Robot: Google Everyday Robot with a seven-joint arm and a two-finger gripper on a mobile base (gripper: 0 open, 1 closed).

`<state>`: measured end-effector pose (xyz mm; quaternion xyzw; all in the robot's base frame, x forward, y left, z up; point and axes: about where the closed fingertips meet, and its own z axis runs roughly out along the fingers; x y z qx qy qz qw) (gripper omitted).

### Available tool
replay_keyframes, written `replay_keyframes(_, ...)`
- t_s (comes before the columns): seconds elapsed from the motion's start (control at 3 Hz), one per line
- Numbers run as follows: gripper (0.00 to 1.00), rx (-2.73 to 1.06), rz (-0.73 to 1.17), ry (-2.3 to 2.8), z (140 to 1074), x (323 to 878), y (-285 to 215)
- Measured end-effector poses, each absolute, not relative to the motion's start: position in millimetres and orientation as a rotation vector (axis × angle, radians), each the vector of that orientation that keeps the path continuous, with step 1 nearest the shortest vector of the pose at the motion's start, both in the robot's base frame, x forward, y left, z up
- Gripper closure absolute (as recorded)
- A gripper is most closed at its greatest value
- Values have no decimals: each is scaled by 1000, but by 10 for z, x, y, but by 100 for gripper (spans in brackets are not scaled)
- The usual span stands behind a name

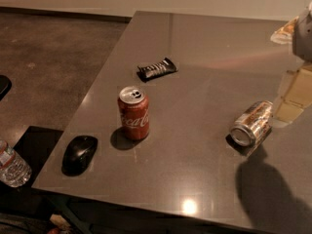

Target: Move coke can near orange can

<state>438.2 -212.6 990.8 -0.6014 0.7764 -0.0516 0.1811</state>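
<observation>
The coke can [133,113] is red with white script and a silver top. It stands upright on the grey table [204,43], left of the middle. The orange can [251,123], silver and orange-tan, lies on its side at the right with its silver end facing me. My gripper [294,94] is at the right edge of the view, just above and to the right of the orange can and far from the coke can. It holds nothing that I can see.
A black snack bar wrapper [157,69] lies behind the coke can. A black computer mouse [79,153] sits near the table's front left corner. A clear water bottle [12,167] is off the table at the lower left. The arm's shadow [268,189] falls at the front right.
</observation>
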Motion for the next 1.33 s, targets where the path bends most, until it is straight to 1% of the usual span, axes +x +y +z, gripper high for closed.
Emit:
replay_keyframes(0.67,0,-1700,-121,2188,9917,4415,-2083)
replay_keyframes(1.0,0,-1684,-29,2143,9904,4515,-1896)
replay_keyframes(1.33,0,-1706,125,2023,9851,4615,-1439)
